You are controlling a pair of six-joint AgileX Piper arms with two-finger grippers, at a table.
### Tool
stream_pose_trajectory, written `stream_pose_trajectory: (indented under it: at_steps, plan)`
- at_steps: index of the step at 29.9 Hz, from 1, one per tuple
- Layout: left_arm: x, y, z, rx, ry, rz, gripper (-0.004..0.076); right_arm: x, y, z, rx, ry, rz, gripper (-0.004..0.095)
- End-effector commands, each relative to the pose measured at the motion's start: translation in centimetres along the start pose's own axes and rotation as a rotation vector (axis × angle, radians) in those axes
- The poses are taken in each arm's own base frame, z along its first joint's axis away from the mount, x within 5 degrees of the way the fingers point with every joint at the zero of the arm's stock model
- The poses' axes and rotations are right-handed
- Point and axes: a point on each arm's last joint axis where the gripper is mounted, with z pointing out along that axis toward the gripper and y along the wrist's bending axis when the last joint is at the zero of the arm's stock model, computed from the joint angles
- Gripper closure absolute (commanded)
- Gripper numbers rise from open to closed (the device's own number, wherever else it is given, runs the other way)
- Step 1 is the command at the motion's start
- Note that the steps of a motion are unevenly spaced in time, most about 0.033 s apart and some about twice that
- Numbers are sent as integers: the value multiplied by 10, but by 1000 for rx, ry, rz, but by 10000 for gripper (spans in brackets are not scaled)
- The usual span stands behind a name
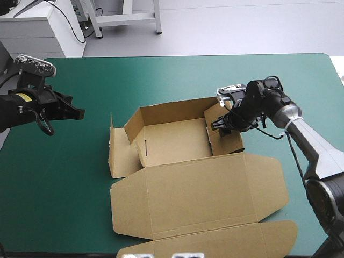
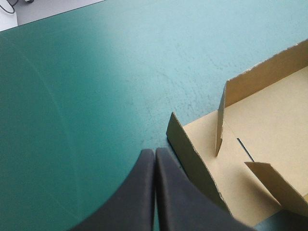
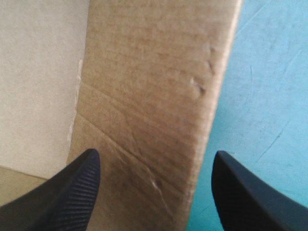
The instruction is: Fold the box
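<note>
High view only: whole box (image 1: 193, 185) mid-table, open tray with far and right walls raised, lid flat toward near edge, tray long axis across table. Left gripper (image 2: 155, 153) fingers pressed together in point over teal-green cover (image 2: 86, 96); box left flap just ahead, not touching. Right wrist view only: right gripper (image 3: 155, 155) fingers wide apart, right wall between them; corrugated brown board, creased, dented.

No text, number, brand or sign can be read in any view. At the left of the high view, a small yellow label (image 1: 21, 97) on the left arm (image 1: 13, 113) carries dark print too small to read. The visible brown faces of the box (image 1: 177, 141) are plain board.
</note>
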Motion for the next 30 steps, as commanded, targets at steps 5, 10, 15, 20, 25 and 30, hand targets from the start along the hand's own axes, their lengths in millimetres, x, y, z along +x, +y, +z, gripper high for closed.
stream_pose_trajectory:
  at_steps: [5, 10, 15, 20, 25, 30]
  plan:
    - [-10, -1, -15, -15, -99, -5, 733, -2, 4, -67, 49, -130, -57, 277]
    - [-10, -2, -15, -8, -102, -10, 733, 11, 4, -88, 76, -112, -55, 277]
    - [-11, -3, -15, 4, -112, -19, 733, 14, 6, -90, 62, -96, -47, 277]
    - [-11, -4, -15, 13, -115, -24, 733, 12, 8, -90, 38, -118, -41, 277]
    - [-11, -4, -15, 13, -115, -24, 733, 9, 7, -81, 35, -95, -41, 277]
    - [-12, -5, -15, 25, -121, -32, 733, 1, 4, -54, 31, -36, -33, 278]
